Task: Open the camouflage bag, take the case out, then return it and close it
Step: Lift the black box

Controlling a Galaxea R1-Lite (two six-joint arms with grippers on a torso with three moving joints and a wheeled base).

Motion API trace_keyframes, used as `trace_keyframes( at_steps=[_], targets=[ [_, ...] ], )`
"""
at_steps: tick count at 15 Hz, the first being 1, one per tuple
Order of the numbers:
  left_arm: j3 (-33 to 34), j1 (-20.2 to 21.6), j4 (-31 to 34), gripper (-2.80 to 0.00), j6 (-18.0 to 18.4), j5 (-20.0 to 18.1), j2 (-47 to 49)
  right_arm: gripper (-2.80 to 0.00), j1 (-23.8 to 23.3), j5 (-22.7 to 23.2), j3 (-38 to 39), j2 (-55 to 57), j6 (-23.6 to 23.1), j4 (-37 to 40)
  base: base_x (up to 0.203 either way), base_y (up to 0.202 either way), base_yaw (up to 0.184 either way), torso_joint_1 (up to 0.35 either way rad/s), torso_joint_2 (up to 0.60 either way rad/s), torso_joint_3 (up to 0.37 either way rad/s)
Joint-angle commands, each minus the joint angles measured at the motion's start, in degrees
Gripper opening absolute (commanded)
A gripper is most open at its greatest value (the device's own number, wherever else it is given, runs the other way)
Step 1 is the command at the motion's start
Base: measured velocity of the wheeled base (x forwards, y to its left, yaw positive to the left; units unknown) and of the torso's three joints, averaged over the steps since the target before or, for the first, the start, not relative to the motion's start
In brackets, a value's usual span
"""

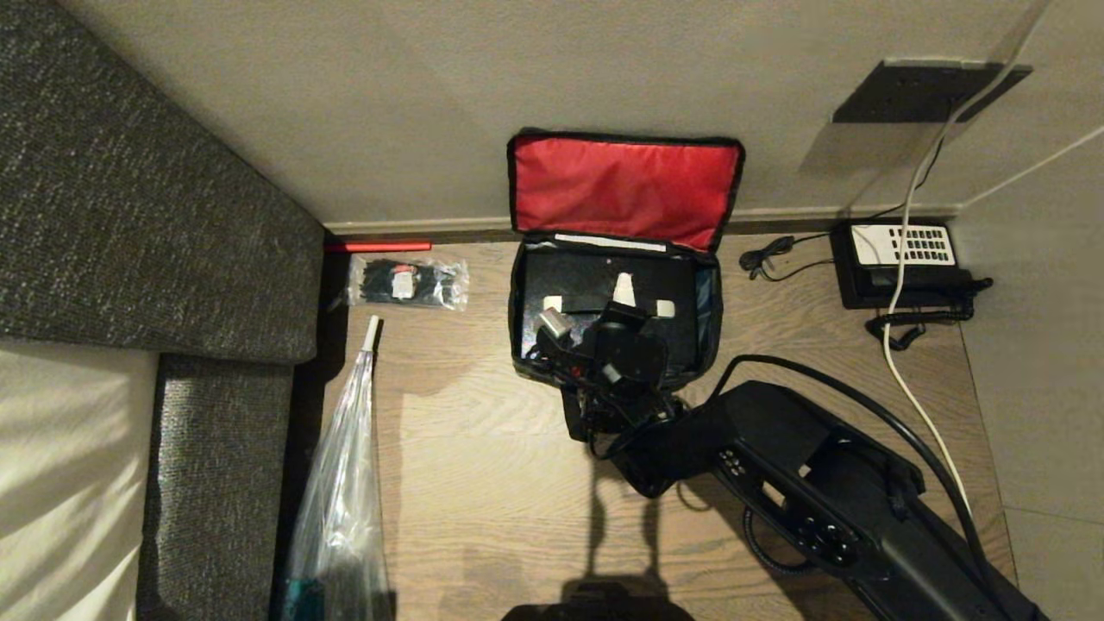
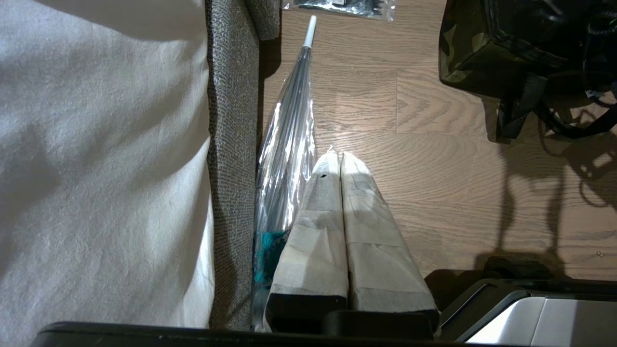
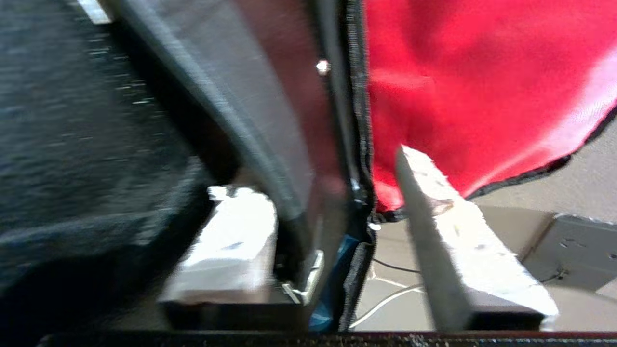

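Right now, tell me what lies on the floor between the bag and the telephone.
A loose black cable by the wall; otherwise bare wood floor. The head view shows it, bag left, telephone right.

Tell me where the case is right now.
In the head view the case lies flat inside the open camouflage bag at the floor's middle, below the raised red lid, with the right gripper over it.

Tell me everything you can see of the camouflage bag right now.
The camouflage bag sits open on the wood floor by the wall, its red-lined lid leaning upright against it. It is soft and boxy, with green camouflage fabric and black straps. The black case lies inside. The right gripper reaches into the opening, fingers apart, straddling the case's handle strap in the wrist view.
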Motion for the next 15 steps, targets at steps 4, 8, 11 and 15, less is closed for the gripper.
trace_keyframes(
  at_steps=[4, 8, 11, 15],
  targets=[
    [0.0, 0.0, 0.0, -2.80, 0.0, 0.0, -0.2, -2.80, 0.0, -0.9, -0.3, 1.3, -0.7, -0.7, 0.000, 0.000, 0.000, 0.000, 0.00, 0.000],
    [0.0, 0.0, 0.0, -2.80, 0.0, 0.0, -0.2, -2.80, 0.1, -0.9, 0.5, 0.8, -0.1, -1.8, 0.000, 0.000, 0.000, 0.000, 0.00, 0.000],
    [0.1, 0.0, 0.0, -2.80, 0.0, 0.0, -0.3, -2.80, 0.6, -0.9, 1.9, -2.0, -0.8, -4.3, 0.000, 0.000, 0.000, 0.000, 0.00, 0.000],
    [0.0, 0.0, 0.0, -2.80, 0.0, 0.0, -0.2, -2.80, 3.3, -1.8, 10.0, -10.9, -0.3, -4.9, 0.000, 0.000, 0.000, 0.000, 0.00, 0.000]
  ],
)
